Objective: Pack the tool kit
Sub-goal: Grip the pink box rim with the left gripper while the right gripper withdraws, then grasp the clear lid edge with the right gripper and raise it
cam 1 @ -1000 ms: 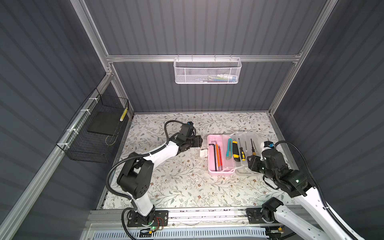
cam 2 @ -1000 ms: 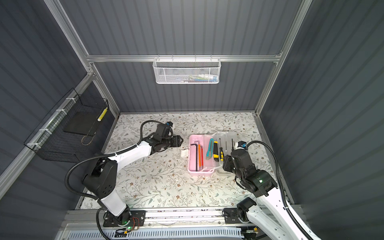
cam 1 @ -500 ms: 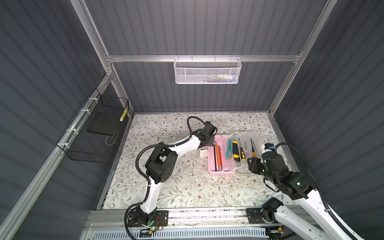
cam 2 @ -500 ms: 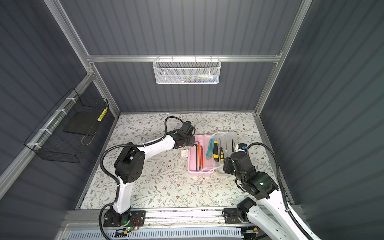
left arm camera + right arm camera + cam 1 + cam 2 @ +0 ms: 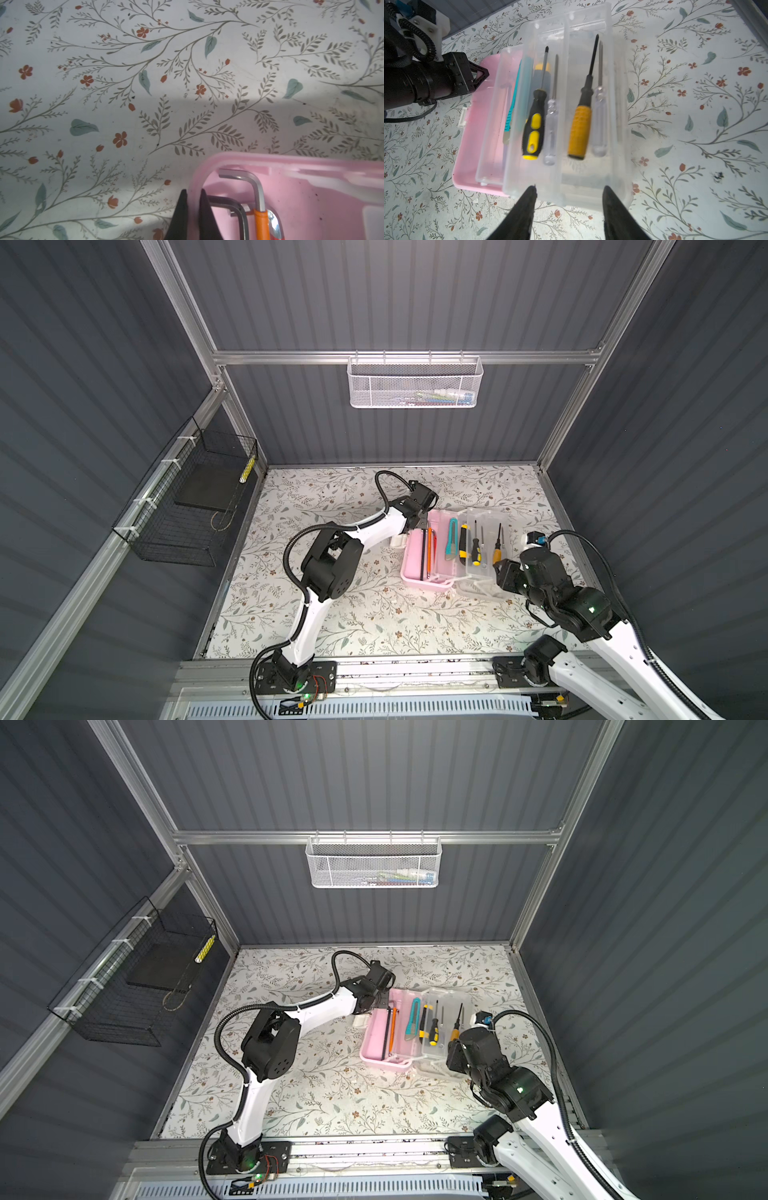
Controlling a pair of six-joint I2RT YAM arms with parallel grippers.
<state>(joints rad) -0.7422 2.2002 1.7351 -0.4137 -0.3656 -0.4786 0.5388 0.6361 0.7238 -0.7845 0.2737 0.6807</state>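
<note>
Here the left arm rises from its base at the tabletop's (image 5: pixel 395 626) front edge, folds at the elbow and stretches its forearm rightward and back to the far left corner of the box (image 5: pixel 409 560). The left gripper (image 5: pixel 193 199) is pressed together on the pink wall there, one finger outside and one inside, beside two hex keys (image 5: pixel 257 193).

The right arm leans in low from the front right corner. The right gripper (image 5: pixel 569 187) stands spread at the near end of the clear lid (image 5: pixel 583 176); whether its tips touch the lid I cannot tell.

The box sits open right of the tabletop's middle, nearer the right edge, with the lid folded flat on its right side. Four screwdrivers (image 5: pixel 533 128) lie on the lid and two cutters (image 5: pixel 451 539) lie in the box. Any print on the tools is too small to read.
</note>
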